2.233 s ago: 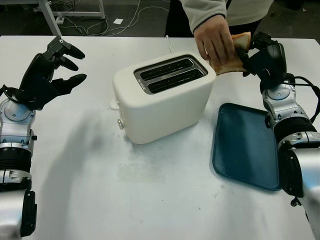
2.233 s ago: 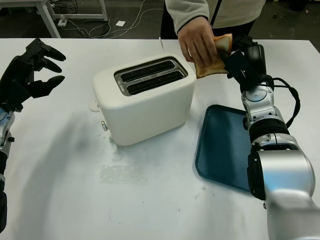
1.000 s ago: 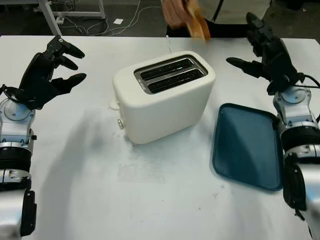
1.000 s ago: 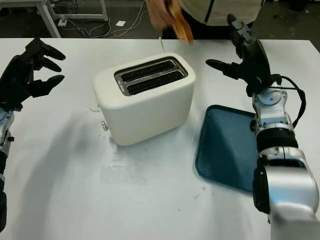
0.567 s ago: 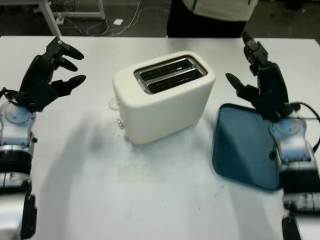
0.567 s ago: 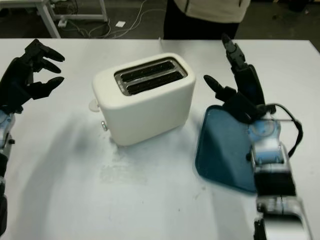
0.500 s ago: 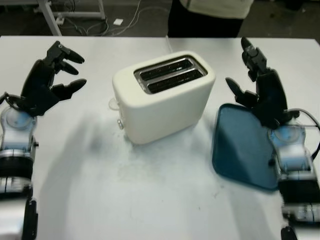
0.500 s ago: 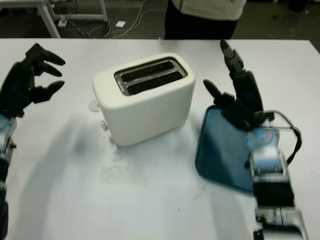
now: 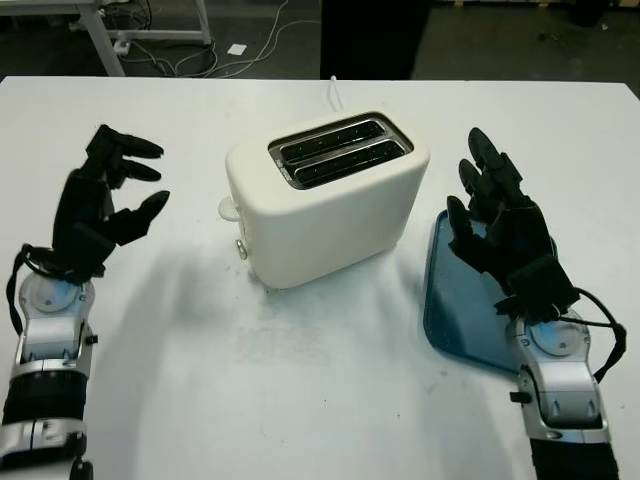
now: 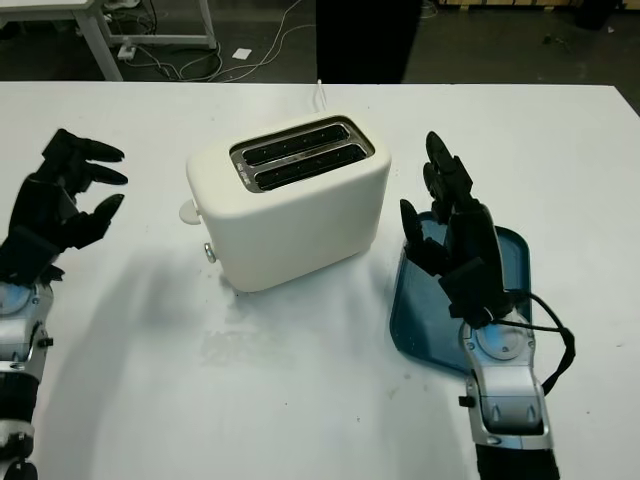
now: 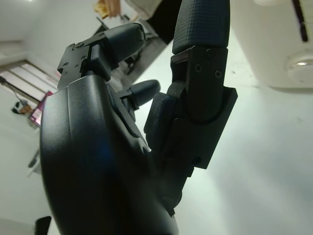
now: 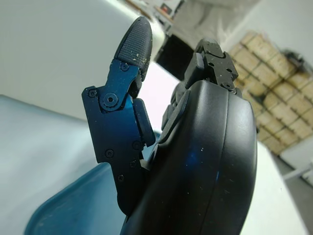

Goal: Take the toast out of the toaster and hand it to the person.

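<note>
The white two-slot toaster (image 9: 325,195) stands mid-table, and both slots (image 9: 340,150) look empty and dark. I see no toast on the table. My right hand (image 9: 478,190) is open, held upright beside the toaster's right side and above the near part of the blue tray (image 9: 450,310). In the right wrist view the right hand (image 12: 142,88) hangs over the tray (image 12: 68,205). My left hand (image 9: 140,180) is open, raised over the table to the left of the toaster. A person (image 9: 368,40) in dark trousers stands at the far edge.
The toaster's white cord (image 9: 335,90) runs back toward the far edge. Bare white tabletop (image 9: 300,390) lies in front of the toaster. Cables and a table leg (image 9: 105,35) sit on the floor at the back left.
The person took the toast from my right hand and drew it away. My right hand opened and pulled back toward me over the tray. My left hand sank slightly nearer.
</note>
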